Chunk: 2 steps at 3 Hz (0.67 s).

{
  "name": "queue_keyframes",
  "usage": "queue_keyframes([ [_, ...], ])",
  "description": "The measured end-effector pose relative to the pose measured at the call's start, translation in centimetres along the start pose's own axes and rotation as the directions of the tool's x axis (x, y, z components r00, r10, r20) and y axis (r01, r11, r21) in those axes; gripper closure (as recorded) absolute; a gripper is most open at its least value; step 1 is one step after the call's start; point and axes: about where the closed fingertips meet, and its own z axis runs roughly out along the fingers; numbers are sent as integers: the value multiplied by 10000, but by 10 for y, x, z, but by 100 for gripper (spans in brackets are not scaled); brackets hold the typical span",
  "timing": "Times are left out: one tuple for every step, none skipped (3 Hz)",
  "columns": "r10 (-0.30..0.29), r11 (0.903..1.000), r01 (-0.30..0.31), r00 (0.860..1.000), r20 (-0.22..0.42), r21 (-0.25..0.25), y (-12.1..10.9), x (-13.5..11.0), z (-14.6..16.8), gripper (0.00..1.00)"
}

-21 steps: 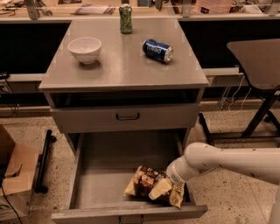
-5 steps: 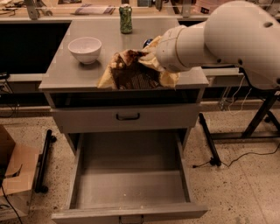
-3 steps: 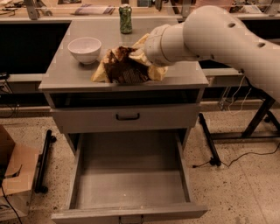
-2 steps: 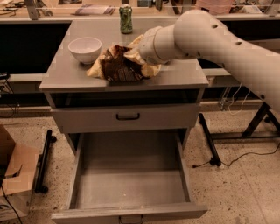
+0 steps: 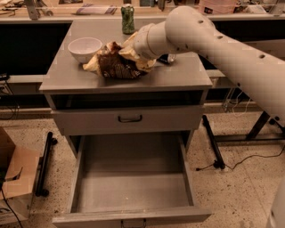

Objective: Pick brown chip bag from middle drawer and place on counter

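Observation:
The brown chip bag [image 5: 114, 65] lies low over the grey counter [image 5: 182, 75], just right of the white bowl; I cannot tell whether it touches the top. My gripper [image 5: 132, 52] is at the bag's right end, opening at its pale tan edge, with the white arm reaching in from the right. The fingers are mostly covered by the bag and the wrist. The middle drawer [image 5: 133, 182] stands pulled out below, its grey floor bare.
A white bowl [image 5: 84, 48] sits at the counter's left, next to the bag. A green can [image 5: 128, 12] stands at the back. The upper drawer with a black handle [image 5: 130, 118] is closed. A cardboard box [image 5: 13, 173] is on the floor at the left.
The bag went from the drawer floor up to the counter. In the last second my gripper carried it left and down toward the bowl.

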Motion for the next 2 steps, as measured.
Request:
queue_keyframes([
  [-23,10000,22,10000,84,77,-5,-5,-1,4],
  [-23,10000,22,10000,84,76,-5,-5,-1,0],
])
